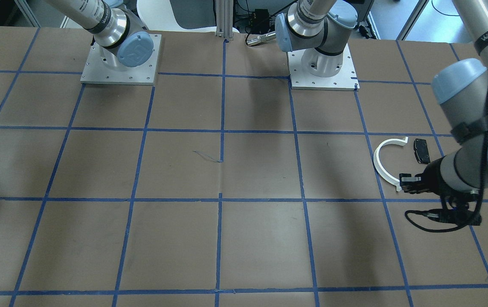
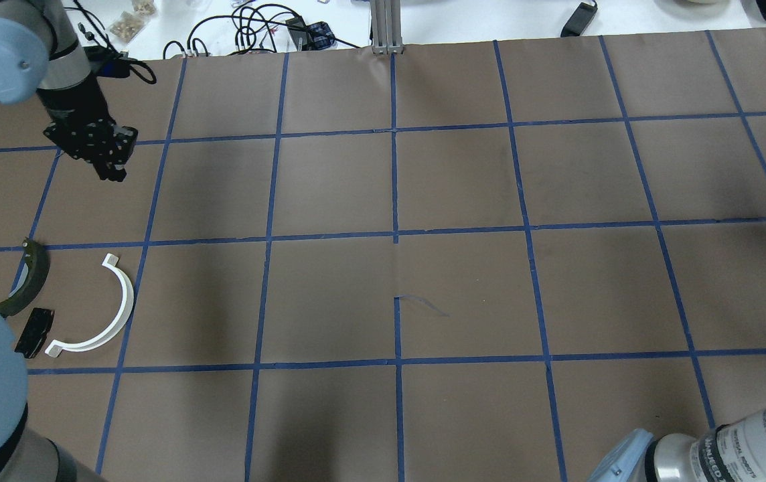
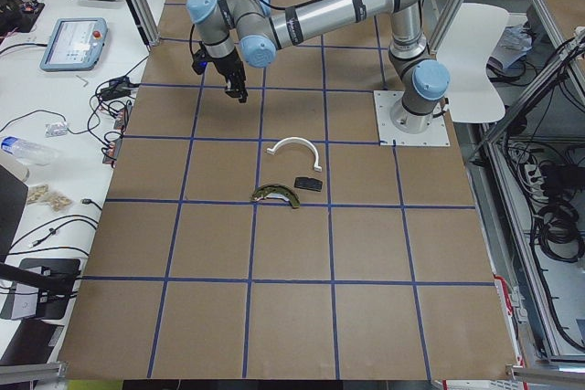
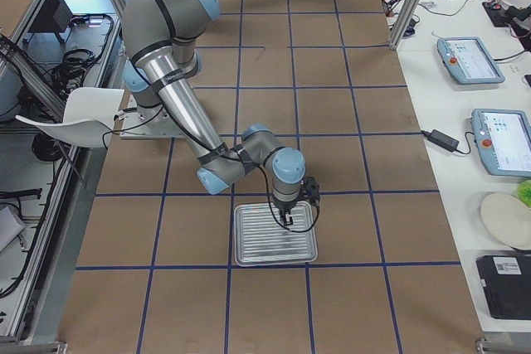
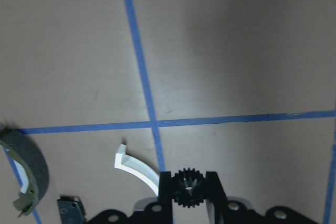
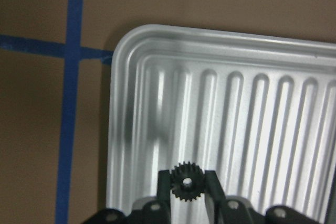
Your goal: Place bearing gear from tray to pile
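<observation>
Even overhead light casts soft, broad shadows across the tabletop; wrist views are dimmer, the tray glinting.

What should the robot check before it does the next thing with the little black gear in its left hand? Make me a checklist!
1. Gear clamped in the left hand: ok.
2. Left hand straight above the white arc: no. The wrist view shows the arc close by, but the overhead view puts the hand off to one side.
3. Bare table beside the arc for landing: ok.
4. Black pad and olive shoe out from under the hand: ok.
5. Right hand out of the way: ok. It is far off over the tray, holding a second gear.
</observation>
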Robot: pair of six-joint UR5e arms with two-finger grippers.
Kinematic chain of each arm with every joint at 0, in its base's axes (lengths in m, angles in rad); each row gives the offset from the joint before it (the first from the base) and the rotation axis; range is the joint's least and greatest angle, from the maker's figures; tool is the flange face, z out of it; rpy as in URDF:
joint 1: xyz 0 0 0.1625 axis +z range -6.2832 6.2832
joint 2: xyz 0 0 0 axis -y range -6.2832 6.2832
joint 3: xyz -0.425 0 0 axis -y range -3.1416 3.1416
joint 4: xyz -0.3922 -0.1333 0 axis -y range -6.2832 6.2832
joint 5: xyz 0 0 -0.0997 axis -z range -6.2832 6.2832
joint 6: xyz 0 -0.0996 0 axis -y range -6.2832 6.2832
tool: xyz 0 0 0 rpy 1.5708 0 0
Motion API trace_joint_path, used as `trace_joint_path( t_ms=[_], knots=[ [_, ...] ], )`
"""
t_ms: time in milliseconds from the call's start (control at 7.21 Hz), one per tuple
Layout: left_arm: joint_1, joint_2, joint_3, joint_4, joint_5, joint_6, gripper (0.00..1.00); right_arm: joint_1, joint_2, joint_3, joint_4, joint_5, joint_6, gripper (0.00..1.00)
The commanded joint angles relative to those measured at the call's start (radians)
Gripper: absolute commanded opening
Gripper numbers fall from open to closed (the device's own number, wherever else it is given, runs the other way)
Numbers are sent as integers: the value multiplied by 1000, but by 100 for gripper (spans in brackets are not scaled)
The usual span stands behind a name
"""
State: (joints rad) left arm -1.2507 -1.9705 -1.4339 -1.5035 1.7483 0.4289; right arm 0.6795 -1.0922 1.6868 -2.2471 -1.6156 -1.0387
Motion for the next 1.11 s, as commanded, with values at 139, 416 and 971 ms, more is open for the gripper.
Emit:
trace_joint_path(
  t_ms=[139, 416, 971],
  knots=[
    [216, 25, -110, 38, -10, 215, 0, 324, -222, 1, 312, 6, 481, 15],
    [244, 32, -285, 244, -9, 237, 0, 662, -229, -4, 325, 51, 946, 15],
    [247, 45, -473, 451, -9, 275, 0, 1126, -22, -7, 42, 180, 1790, 11]
  ],
)
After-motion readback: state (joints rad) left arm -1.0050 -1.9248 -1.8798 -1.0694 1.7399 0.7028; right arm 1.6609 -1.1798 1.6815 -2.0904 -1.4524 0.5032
